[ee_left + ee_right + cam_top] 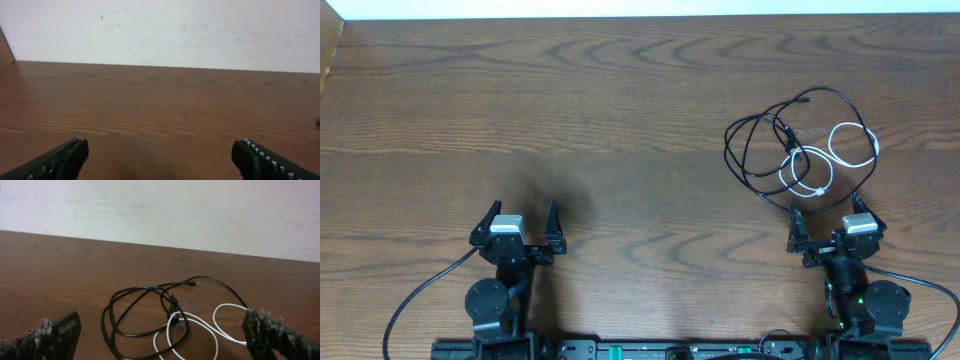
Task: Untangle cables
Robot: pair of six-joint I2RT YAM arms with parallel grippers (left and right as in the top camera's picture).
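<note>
A long black cable (757, 150) lies in loose loops on the right part of the wooden table, tangled with a shorter white cable (844, 148) that loops through it. Both show in the right wrist view, the black cable (131, 311) at the centre and the white cable (205, 328) to its right. My right gripper (832, 226) is open and empty, just in front of the tangle (160, 340). My left gripper (524, 222) is open and empty over bare wood at the front left, far from the cables (160, 157).
The wooden table (570, 110) stretches to a white wall (200, 30) at the back. Thick black arm cables (415, 300) run off at the near edge beside both arm bases.
</note>
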